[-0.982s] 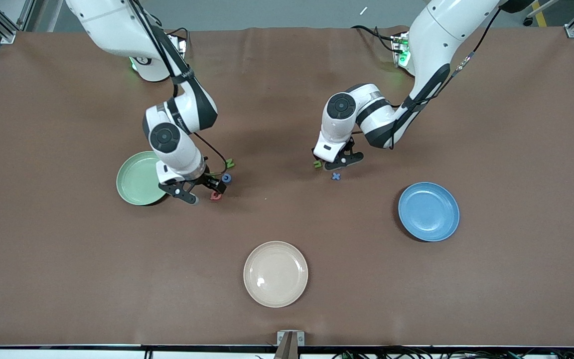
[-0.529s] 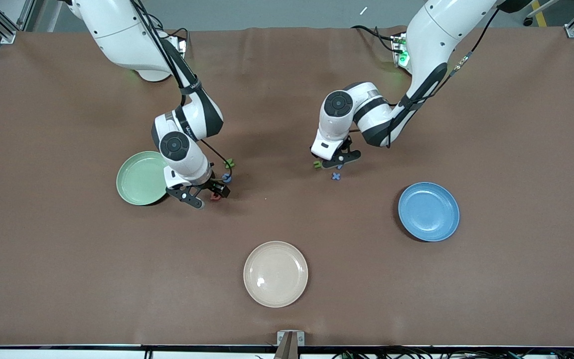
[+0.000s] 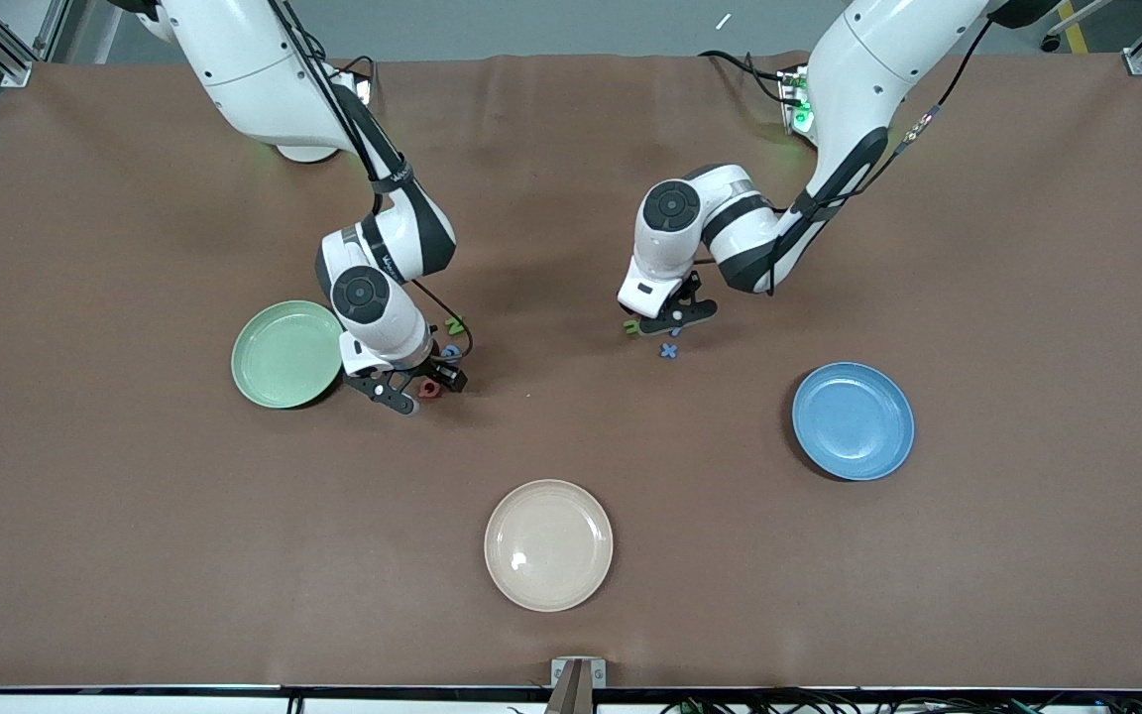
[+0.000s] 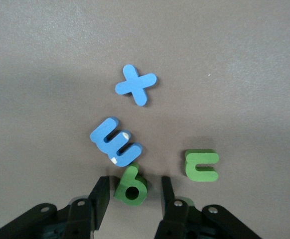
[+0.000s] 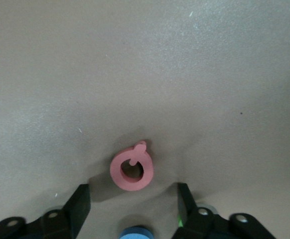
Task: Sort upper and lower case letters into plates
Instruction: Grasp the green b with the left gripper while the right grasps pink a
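Note:
The mint green plate (image 3: 284, 354) lies toward the right arm's end of the table and the blue plate (image 3: 853, 420) toward the left arm's end. My right gripper (image 3: 418, 389) (image 5: 131, 205) is low over the table and open. A pink-red ring-shaped letter (image 5: 131, 171) (image 3: 427, 389) lies just ahead of its fingertips, untouched. A blue letter (image 3: 450, 351) (image 5: 136, 232) and a green N (image 3: 455, 324) lie beside it. My left gripper (image 3: 667, 319) (image 4: 133, 196) is open, its fingers on either side of a green b-shaped letter (image 4: 131, 183) with gaps showing. Close by lie a blue E-like letter (image 4: 115, 141), a blue x (image 4: 135, 84) (image 3: 669, 350) and a green letter (image 4: 201, 165) (image 3: 632, 326).
A cream-beige plate (image 3: 548, 544) lies nearest the front camera, midway along the table. The brown mat (image 3: 1027, 297) covers the whole table. Both arms reach down over the table's middle band.
My right gripper has slid away from the mint plate, over the red letter, and its fingers have narrowed. The left gripper has barely shifted.

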{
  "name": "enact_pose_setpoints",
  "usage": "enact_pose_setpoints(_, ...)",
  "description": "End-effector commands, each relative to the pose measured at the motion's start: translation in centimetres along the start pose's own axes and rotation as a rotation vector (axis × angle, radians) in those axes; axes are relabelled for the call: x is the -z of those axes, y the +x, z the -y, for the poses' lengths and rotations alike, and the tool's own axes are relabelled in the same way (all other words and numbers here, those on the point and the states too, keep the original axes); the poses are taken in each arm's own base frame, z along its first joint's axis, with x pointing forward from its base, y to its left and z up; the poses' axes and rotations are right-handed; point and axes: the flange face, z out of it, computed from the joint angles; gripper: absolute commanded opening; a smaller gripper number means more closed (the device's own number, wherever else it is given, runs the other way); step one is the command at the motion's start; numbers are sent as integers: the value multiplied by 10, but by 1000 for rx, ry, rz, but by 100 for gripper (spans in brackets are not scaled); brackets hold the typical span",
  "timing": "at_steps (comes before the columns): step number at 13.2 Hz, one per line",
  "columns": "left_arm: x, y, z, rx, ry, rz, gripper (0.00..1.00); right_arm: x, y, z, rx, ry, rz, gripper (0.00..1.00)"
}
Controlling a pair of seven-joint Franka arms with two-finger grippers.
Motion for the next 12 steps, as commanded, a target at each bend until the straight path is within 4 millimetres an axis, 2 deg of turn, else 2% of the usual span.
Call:
enact_pose_setpoints(1, -3, -1, -2, -7, -3, -8, 43, 3, 6, 6, -10, 15, -5, 76)
enact_pose_setpoints(5, -3, -8, -6, -16, -2, -9, 23, 5, 15, 9, -3, 23, -13, 72)
enact_pose_setpoints(8, 2, -5, -5, -5, -2, -18, 16, -1, 22, 3, 15, 16, -10, 71)
enact_pose_setpoints(10, 16, 2, -4, 4, -6, -42, 15, -4, 22, 1, 16, 8, -7, 67)
enact_pose_setpoints(12, 48, 3, -7, 1, -4, -75, 15, -4, 23, 1, 30, 7, -8, 56)
